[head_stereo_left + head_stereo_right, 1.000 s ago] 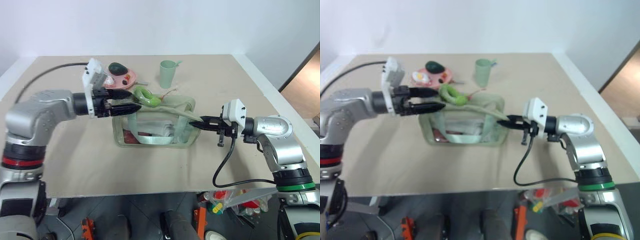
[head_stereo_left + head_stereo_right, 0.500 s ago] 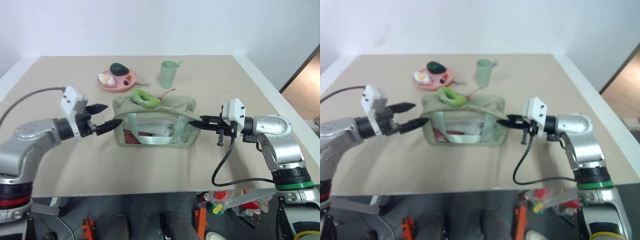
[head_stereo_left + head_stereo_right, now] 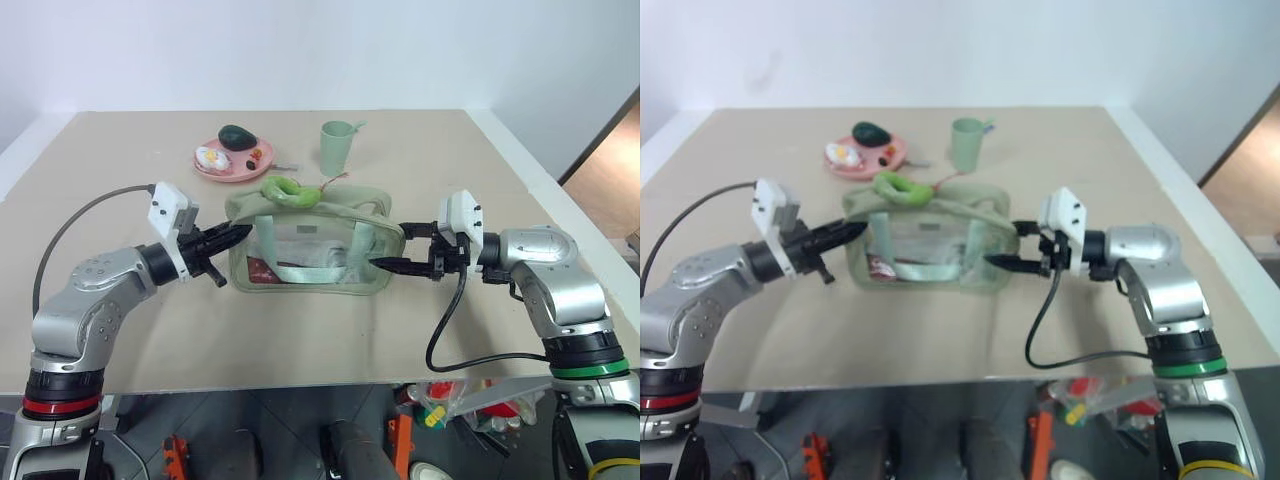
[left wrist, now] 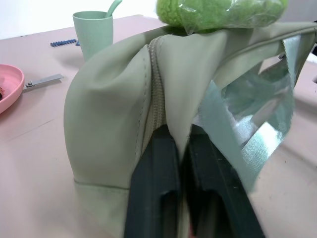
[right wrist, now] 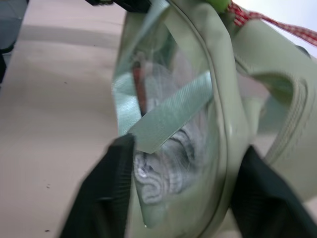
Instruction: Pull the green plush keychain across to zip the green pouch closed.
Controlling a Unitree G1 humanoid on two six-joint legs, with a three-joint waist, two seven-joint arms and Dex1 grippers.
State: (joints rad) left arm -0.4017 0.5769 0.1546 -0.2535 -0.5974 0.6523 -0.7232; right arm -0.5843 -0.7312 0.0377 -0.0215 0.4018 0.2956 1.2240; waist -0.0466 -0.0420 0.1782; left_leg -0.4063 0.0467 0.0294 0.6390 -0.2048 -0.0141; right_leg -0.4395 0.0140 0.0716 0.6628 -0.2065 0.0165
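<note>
The green pouch (image 3: 315,252) stands in the middle of the table, its clear side panel and pale strap facing me. On its top, near the left end, lies the green plush keychain (image 3: 290,190). My left gripper (image 3: 233,237) is shut on the fabric fold at the pouch's left end; the left wrist view shows both fingers (image 4: 153,188) pinching it beside the zipper, with the keychain (image 4: 218,12) above. My right gripper (image 3: 390,247) is open, and its fingers (image 5: 104,193) stand wide on either side of the pouch's right end.
A pink plate (image 3: 215,168) with a dark green toy and an egg toy sits at the back left. Behind the pouch is a pale green cup (image 3: 337,147) with a spoon in it. The table's front edge runs below both arms.
My left gripper dropped from beside the keychain to the pouch's left end and shut on it. My right gripper, which was pinching the right end, has opened around it.
</note>
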